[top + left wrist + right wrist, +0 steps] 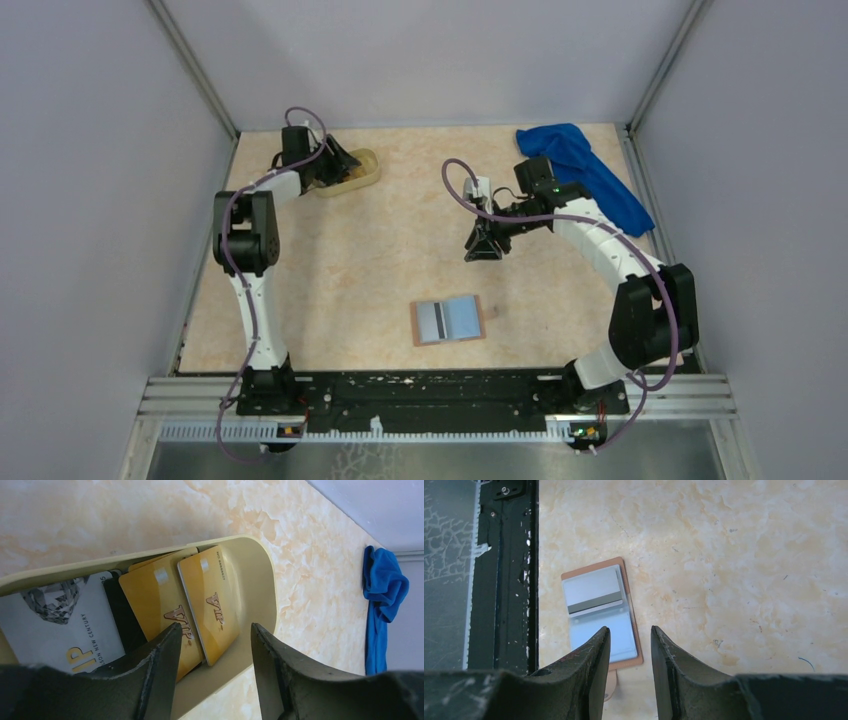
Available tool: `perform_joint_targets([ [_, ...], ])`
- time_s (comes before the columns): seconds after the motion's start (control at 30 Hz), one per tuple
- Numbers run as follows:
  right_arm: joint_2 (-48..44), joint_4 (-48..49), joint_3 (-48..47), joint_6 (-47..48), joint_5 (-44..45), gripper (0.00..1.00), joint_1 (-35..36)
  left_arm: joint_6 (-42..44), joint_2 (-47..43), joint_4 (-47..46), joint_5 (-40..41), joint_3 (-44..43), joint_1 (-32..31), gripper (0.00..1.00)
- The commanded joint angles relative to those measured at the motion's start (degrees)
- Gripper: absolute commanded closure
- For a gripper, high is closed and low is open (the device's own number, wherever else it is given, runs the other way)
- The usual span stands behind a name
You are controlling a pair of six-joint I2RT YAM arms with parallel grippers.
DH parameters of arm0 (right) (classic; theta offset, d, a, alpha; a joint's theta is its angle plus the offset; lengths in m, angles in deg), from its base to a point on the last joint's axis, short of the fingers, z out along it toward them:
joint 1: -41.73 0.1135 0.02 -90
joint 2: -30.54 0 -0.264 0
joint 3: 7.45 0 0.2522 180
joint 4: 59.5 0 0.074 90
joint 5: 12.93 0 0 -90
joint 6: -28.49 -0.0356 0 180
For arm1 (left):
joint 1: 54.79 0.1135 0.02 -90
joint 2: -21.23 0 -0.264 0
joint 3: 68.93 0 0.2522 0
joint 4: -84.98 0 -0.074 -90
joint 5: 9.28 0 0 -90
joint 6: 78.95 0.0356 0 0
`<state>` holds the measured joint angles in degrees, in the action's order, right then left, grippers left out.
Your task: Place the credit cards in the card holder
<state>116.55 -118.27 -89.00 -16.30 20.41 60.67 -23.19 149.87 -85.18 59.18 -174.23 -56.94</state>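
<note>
Yellow-orange plastic shows in the left wrist view. Two gold cards lie overlapping in the pale oval tray at the back left of the worktop, with a black card and a white card beside them. None of these credit cards is lifted yet.

The left tool hangs just above them, jaws wide and empty, straddling the near end of the rightmost gold card. That card seems to lie uppermost, so it is the sensible one to take. The fingers should close across its long edges only, perhaps nudging it against the tray wall so a fingertip gets beneath. A thin, slick card could slip, or drag its neighbour up with it.

The card holder lies open and flat near the front edge, well apart from the tray, with its grey-blue pockets facing up. One pocket shows a dark stripe, but I cannot tell whether that is a card. The right tool hovers over mid-worktop, jaws partly spread and carrying nothing.
</note>
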Motion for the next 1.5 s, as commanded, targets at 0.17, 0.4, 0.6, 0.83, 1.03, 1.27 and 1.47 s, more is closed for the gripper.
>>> perform_joint_targets([
  [0.17, 0.5, 0.7, 0.0, 1.5, -1.1, 0.64, -0.2, -0.8, 0.8, 3.2, -3.5, -1.6, -1.0, 0.44],
  [0.4, 0.3, 0.3, 0.0, 1.9, -1.6, 0.64, -0.2, 5.5, -4.1, 3.1, -6.6, 2.6, -2.0, 0.43],
  [0.6, 0.3, -0.2, 0.0, 2.4, -1.9, 0.64, -0.2, 10.5, -5.4, 11.0, -9.6, 3.2, -3.6, 0.46],
  [0.83, 0.3, -0.6, -0.1, 2.8, -2.2, 0.64, -0.2, 10.6, -12.2, 8.6, -11.6, 15.1, -6.3, 0.47],
  [1.03, 0.8, -1.6, -0.3, 3.6, -2.2, 0.64, -0.2, 10.7, -19.3, 4.4, -12.7, 27.5, -10.5, 0.48],
  [1.27, 0.9, -2.2, -0.4, 4.0, -2.4, 0.64, -0.2, 12.0, -28.4, 1.5, -14.4, 38.2, -13.2, 0.48],
  [1.47, 1.1, -2.2, -0.4, 4.1, -2.5, 0.64, -0.2, 9.7, -44.4, -0.9, -6.6, 48.0, -13.3, 0.42],
])
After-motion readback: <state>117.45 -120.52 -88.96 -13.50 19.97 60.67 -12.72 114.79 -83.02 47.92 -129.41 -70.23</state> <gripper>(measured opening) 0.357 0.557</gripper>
